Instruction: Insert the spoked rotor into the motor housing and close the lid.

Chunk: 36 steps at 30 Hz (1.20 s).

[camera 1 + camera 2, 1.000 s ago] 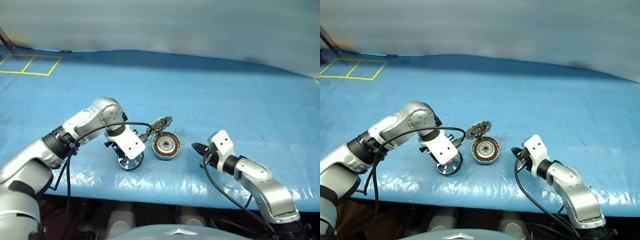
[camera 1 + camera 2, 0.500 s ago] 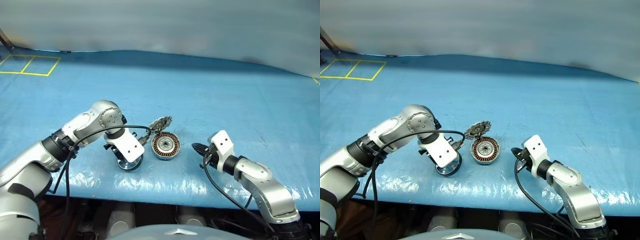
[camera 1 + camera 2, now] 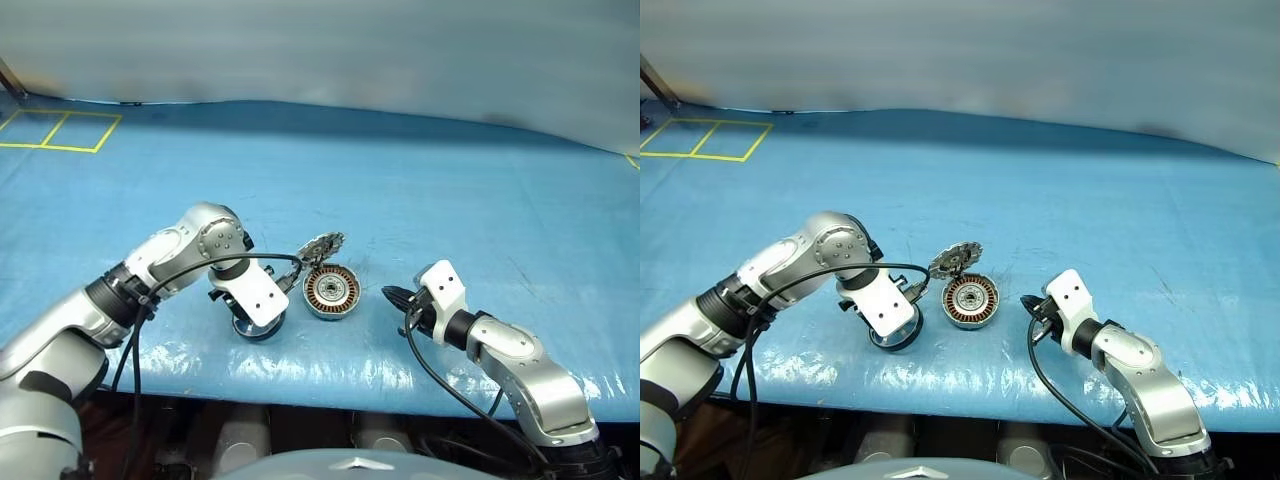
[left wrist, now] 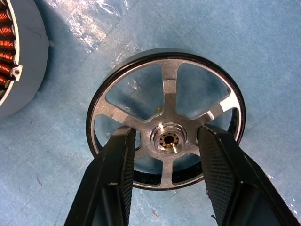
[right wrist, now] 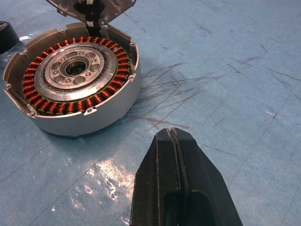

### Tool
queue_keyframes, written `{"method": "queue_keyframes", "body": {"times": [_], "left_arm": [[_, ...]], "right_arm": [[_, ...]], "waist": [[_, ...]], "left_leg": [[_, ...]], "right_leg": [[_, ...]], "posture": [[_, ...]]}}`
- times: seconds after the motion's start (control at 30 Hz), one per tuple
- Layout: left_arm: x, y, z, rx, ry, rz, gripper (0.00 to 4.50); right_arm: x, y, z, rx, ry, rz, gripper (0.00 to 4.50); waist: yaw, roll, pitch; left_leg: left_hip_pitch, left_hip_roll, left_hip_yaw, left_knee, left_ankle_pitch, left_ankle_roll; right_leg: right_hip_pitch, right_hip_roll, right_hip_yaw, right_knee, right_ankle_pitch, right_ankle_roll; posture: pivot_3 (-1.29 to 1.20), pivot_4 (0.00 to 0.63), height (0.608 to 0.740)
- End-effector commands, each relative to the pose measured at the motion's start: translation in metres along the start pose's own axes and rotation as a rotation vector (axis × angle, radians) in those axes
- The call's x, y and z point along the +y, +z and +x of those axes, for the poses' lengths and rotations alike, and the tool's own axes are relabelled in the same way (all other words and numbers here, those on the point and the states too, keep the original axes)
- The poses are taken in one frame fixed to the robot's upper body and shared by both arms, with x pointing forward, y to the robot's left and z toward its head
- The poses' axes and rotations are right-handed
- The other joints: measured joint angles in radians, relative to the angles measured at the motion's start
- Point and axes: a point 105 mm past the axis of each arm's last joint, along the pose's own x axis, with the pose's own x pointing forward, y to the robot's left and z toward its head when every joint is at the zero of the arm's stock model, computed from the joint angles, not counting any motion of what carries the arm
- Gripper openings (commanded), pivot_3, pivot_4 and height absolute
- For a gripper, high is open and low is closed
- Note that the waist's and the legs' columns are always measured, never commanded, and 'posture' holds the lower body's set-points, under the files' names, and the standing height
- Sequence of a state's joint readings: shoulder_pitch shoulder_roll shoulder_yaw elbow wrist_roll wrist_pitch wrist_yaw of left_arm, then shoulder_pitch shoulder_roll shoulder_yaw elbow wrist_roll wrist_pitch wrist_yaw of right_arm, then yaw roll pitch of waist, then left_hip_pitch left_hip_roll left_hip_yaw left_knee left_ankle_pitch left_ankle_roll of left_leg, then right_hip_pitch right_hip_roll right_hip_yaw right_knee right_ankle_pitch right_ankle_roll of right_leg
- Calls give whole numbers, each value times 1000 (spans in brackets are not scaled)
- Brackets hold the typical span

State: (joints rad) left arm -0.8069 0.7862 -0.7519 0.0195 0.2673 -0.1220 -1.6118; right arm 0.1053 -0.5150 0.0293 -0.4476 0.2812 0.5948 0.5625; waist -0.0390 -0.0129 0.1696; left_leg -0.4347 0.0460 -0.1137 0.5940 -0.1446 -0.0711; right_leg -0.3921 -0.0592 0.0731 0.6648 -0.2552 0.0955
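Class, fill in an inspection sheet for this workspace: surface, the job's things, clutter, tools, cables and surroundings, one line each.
Surface: blue table cover, scratched and glossy near the front edge.
Job's things: spoked rotor lies flat beside the motor housing, not inserted; the lid stands open on its hinge.
Clutter: nothing seen.
Tools: left tool points down over the rotor, fingers open either side of the hub; right tool shut, empty, aimed at the housing from the right.
Cables: black cable looped along the left arm, another under the right arm.
Surroundings: yellow marked squares at the far left; grey backdrop behind.
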Motion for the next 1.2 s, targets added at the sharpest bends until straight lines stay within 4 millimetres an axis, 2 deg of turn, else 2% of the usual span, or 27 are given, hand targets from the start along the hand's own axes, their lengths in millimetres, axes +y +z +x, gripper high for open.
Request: {"method": "queue_keyframes", "body": {"times": [0.03, 0.17, 0.5, 0.7, 0.87, 1.03, 1.13, 1.2], "left_arm": [[-1, -3, 3, 17, 9, -6, 1942], [-2, -5, 4, 23, 14, -16, 1343], [-1, -7, 0, 25, 44, -23, 1343], [-3, -5, -7, -3, 78, -40, 1343], [-2, -5, -21, -44, 178, -102, 1343], [-14, -3, -27, -117, 197, -185, 1343], [-24, 6, -29, -214, 174, -239, 1343], [-23, 17, -32, -299, 173, -261, 1343]], "right_arm": [[0, 12, -3, -41, -4, -30, 0], [0, 11, -3, -40, -6, -31, 0], [0, 11, -2, -40, -6, -26, 0], [0, 10, -2, -42, -8, -19, 0], [-1, 10, -2, -50, -15, -15, 0], [-2, 9, -2, -59, -27, -5, 0], [0, 7, -2, -61, -33, 4, 0], [0, 6, -2, -67, -40, 9, 0]], "waist": [[0, 0, 0], [1, 1, -1], [2, 2, -1], [1, 2, -1], [0, 1, -1], [0, 1, -1], [0, 1, -1], [1, 1, -1]], "left_leg": [[0, 0, 0, 0, 0, 0], [2, 0, 0, 0, 0, 0], [4, 0, 0, 1, 0, 1], [4, 0, 0, 1, 0, 1], [2, 0, 0, -1, 0, 1], [-1, 0, 0, -1, 0, 1], [-1, 0, 0, -1, 0, 1], [-1, 0, 0, -1, 0, 1]], "right_leg": [[0, 0, 0, 0, 0, 0], [2, 0, 0, 0, 0, 0], [4, 0, 0, 0, 0, 0], [4, 0, 0, 0, 0, 0], [1, 0, 0, 0, 0, 0], [-1, 0, 0, 0, 0, 0], [-1, 0, 0, 0, 0, 0], [-1, 0, 0, 0, 0, 0]], "posture": [[0, 150, 740], [0, 150, 740], [0, 150, 740], [0, 150, 740], [0, 150, 740], [0, 150, 740], [0, 150, 740], [0, 150, 740]]}}
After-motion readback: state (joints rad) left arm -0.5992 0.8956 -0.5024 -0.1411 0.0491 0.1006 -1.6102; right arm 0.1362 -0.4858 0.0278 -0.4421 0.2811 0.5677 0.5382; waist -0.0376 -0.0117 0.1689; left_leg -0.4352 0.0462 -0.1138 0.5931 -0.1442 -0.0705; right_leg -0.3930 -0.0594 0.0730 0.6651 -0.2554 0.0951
